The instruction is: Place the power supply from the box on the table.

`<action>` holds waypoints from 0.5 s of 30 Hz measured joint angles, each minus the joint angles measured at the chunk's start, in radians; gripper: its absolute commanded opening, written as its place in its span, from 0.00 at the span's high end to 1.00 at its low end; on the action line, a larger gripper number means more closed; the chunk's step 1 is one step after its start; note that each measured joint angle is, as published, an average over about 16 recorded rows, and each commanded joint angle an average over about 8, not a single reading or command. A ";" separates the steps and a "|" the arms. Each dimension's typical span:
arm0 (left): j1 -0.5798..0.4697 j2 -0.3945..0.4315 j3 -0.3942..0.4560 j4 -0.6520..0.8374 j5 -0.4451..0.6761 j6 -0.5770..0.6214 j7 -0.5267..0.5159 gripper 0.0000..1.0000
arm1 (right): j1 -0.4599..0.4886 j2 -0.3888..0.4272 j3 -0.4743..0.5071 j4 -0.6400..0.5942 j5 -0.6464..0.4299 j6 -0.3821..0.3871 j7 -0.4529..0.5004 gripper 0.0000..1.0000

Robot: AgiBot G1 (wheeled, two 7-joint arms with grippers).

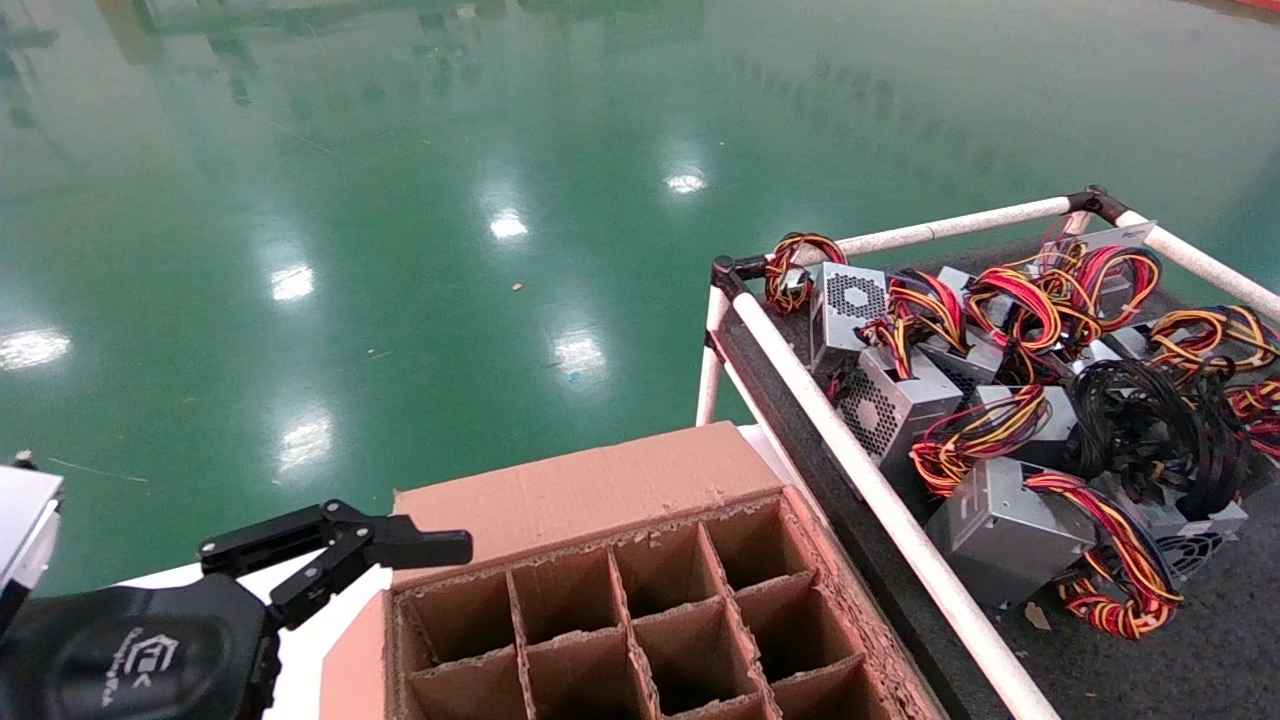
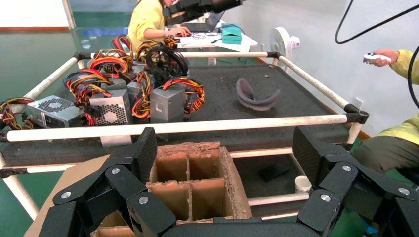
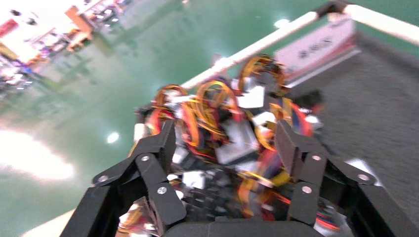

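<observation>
The box (image 1: 600,480) sits at 6 o'clock in the head view. Every cell I can see in it is empty. The table (image 1: 1150,650) is at 4 o'clock, and many power supplies already lie on it in a heap. The nearest power supply (image 1: 1005,525) rests on its side just past the white rail (image 1: 880,490), with its red and yellow wires (image 1: 1120,570) curled beside it.

The left tool (image 2: 225,140) hangs at 8 o'clock, next to the box, with its fingers spread wide and nothing in them. The right tool (image 3: 226,131) is over the heap, also spread wide and holding nothing.

I think the next job is to reach for another one, if any is left. To do it well, go straight down into one cell and do not bump the thin cardboard walls. Grab the metal body, not the wires, because wires slip and snag.

The head view does not show the right tool at all; both wrist views do. The left wrist view shows a curved grey thing (image 2: 257,96) on the table and a person in yellow (image 2: 148,19) behind it, which the head view misses.
</observation>
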 measured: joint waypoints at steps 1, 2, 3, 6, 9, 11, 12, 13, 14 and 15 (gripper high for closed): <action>0.000 0.000 0.000 0.000 0.000 0.000 0.000 0.00 | 0.002 -0.006 0.001 0.006 0.002 -0.009 0.003 0.00; 0.000 0.000 0.000 0.000 0.000 0.000 0.000 0.00 | 0.003 -0.012 0.003 0.013 0.005 -0.017 0.005 0.00; 0.000 0.000 0.000 0.000 0.000 0.000 0.000 0.00 | 0.003 -0.018 0.005 0.020 0.007 -0.026 0.007 0.00; 0.000 0.000 0.000 0.000 0.000 0.000 0.000 0.00 | -0.005 -0.036 0.014 0.048 0.015 -0.052 0.009 0.00; 0.000 0.000 0.000 0.000 0.000 0.000 0.000 0.00 | -0.023 -0.052 0.026 0.083 0.024 -0.073 0.003 0.00; 0.000 0.000 0.000 0.001 0.000 0.000 0.000 0.00 | -0.040 -0.061 0.037 0.111 0.031 -0.083 -0.005 0.00; 0.000 0.000 0.000 0.001 0.000 0.000 0.000 0.00 | -0.050 -0.065 0.042 0.126 0.033 -0.087 -0.010 0.00; 0.000 0.000 0.000 0.001 0.000 0.000 0.000 0.00 | -0.060 -0.068 0.048 0.141 0.035 -0.090 -0.014 0.00; 0.000 0.000 0.000 0.001 0.000 0.000 0.001 0.00 | -0.070 -0.070 0.054 0.158 0.038 -0.092 -0.019 0.00; 0.000 0.000 0.000 0.001 0.000 0.000 0.001 0.00 | -0.081 -0.071 0.061 0.175 0.040 -0.093 -0.023 0.00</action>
